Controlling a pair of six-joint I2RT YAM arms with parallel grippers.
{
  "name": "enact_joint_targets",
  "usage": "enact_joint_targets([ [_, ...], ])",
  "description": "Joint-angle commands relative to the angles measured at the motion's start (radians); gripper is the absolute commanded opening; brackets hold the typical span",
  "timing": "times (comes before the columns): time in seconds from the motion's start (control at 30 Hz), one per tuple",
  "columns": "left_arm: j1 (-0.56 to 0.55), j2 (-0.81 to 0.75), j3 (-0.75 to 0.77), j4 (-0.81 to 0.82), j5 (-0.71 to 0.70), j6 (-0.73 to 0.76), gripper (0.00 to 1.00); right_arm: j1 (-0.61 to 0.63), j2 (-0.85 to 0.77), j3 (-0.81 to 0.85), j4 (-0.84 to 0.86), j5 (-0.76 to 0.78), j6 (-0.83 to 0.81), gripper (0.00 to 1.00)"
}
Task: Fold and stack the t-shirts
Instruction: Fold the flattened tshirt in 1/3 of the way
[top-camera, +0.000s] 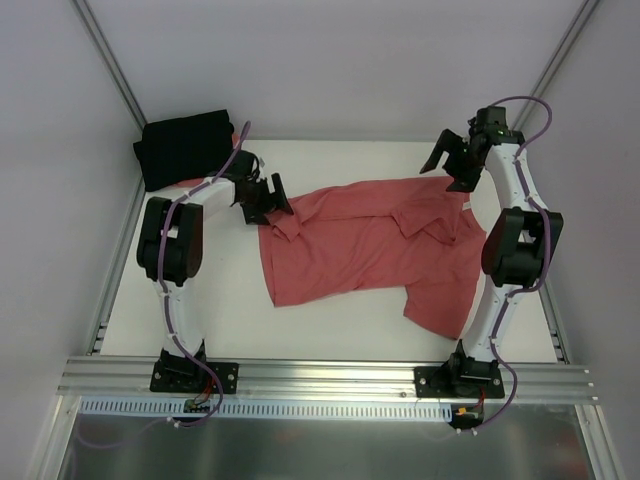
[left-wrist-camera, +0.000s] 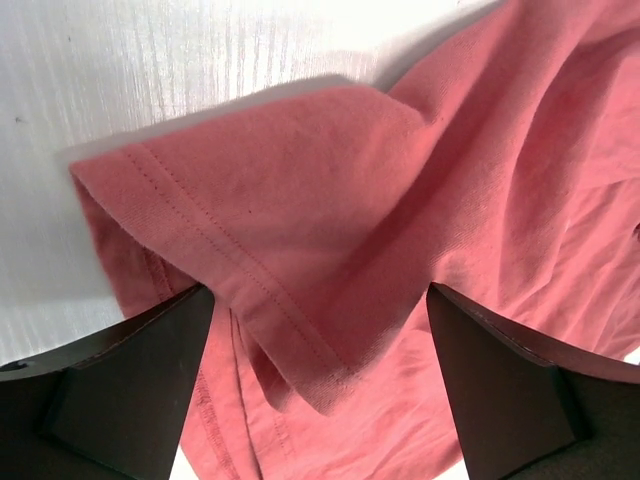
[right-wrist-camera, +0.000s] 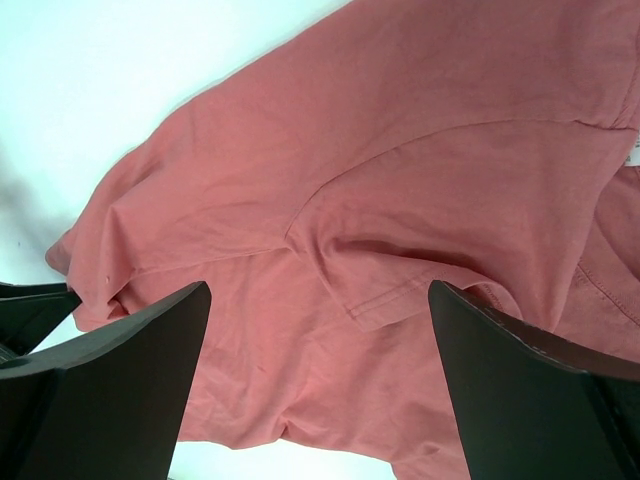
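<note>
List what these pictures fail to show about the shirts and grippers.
Black shirt: top view only; too dark to make out its folds.
Red shirt: lower layers hidden under its own cloth; both wrist views cut it off at the edges.
Neck label: too small to read in the top view.
Left gripper: top view, its own body hides whether the fingertips touch the bottom hem.

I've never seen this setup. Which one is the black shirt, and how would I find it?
Start at the white table and look to its far left corner. The black t-shirt lies there as a compact dark bundle. Unlike the coral-red t-shirt sprawled across the middle, it is gathered small.
</note>
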Motion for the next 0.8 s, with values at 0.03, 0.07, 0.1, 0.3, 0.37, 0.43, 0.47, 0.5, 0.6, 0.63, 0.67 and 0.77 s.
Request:
enact_joint_targets([
  [0.03,-0.001,0.03,0.038,0.016,0.021,0.004,0.73,-0.005,-0.058,-0.024,-0.006,-0.014,0.005,0.97],
  [0.07,-0.001,0.038,0.047,0.009,0.019,0.01,0.57,-0.005,-0.056,-0.028,-0.011,-0.015,0.005,0.97],
  [0.1,-0.001,0.041,0.051,0.006,0.019,0.013,0.49,-0.005,-0.058,-0.031,-0.011,-0.017,0.005,0.97],
  [0.3,-0.001,0.046,0.085,-0.023,-0.025,0.038,0.0,-0.005,-0.058,-0.031,-0.008,-0.023,0.007,0.97],
  [0.37,0.001,0.041,0.103,-0.043,-0.045,0.055,0.0,-0.004,-0.058,-0.031,-0.011,-0.027,0.007,0.97],
  [0.43,0.001,0.038,0.119,-0.073,-0.056,0.068,0.0,-0.005,-0.058,-0.036,-0.011,-0.029,0.005,0.97],
  [0.47,0.001,0.037,0.137,-0.086,-0.071,0.076,0.01,-0.005,-0.059,-0.038,-0.009,-0.029,0.007,0.97],
  [0.5,0.001,0.035,0.142,-0.096,-0.077,0.081,0.03,-0.005,-0.058,-0.039,-0.006,-0.029,0.007,0.97],
  [0.6,0.002,0.023,0.15,-0.119,-0.086,0.088,0.33,-0.005,-0.055,-0.041,-0.003,-0.032,0.01,0.97],
  [0.63,0.002,0.02,0.142,-0.118,-0.086,0.092,0.35,-0.005,-0.053,-0.039,-0.002,-0.035,0.011,0.97],
  [0.67,0.002,0.014,0.139,-0.116,-0.086,0.093,0.39,-0.005,-0.052,-0.038,-0.002,-0.037,0.013,0.97],
  [0.77,0.002,0.018,0.139,-0.126,-0.099,0.101,0.58,-0.005,-0.05,-0.038,-0.003,-0.04,0.013,0.97],
])
